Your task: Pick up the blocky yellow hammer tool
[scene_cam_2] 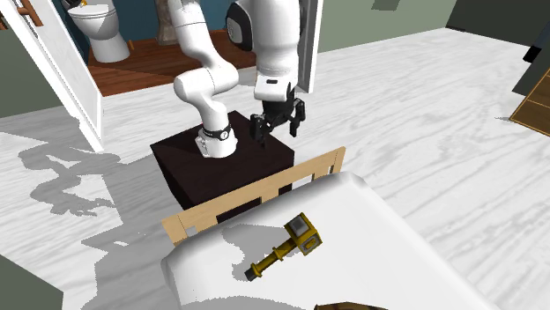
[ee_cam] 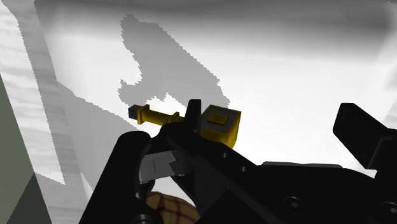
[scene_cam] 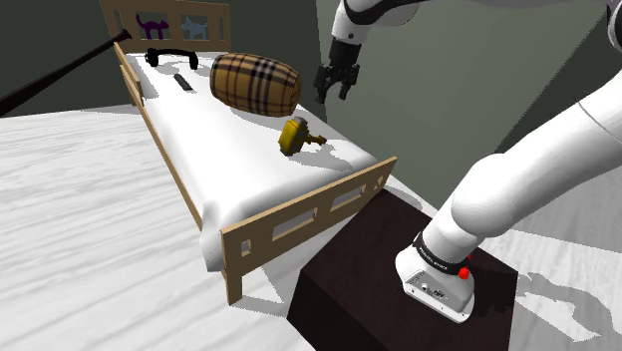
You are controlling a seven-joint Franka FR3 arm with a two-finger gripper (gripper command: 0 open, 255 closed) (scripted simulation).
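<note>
The yellow hammer lies on its side on the white mattress, close to the footboard, with a blocky head and a short dark-tipped handle. From the second exterior view the hammer rests near the mattress edge. My gripper hangs in the air above and to the shoulder view's right of it, open and empty. The gripper is well apart from the hammer. Seen from the wrist, the hammer lies ahead of the spread fingers.
A plaid barrel-shaped cushion lies just beyond the hammer. Black headphones and a small dark bar sit near the headboard. A black bat leans at the far corner. The wooden footboard borders the dark stand.
</note>
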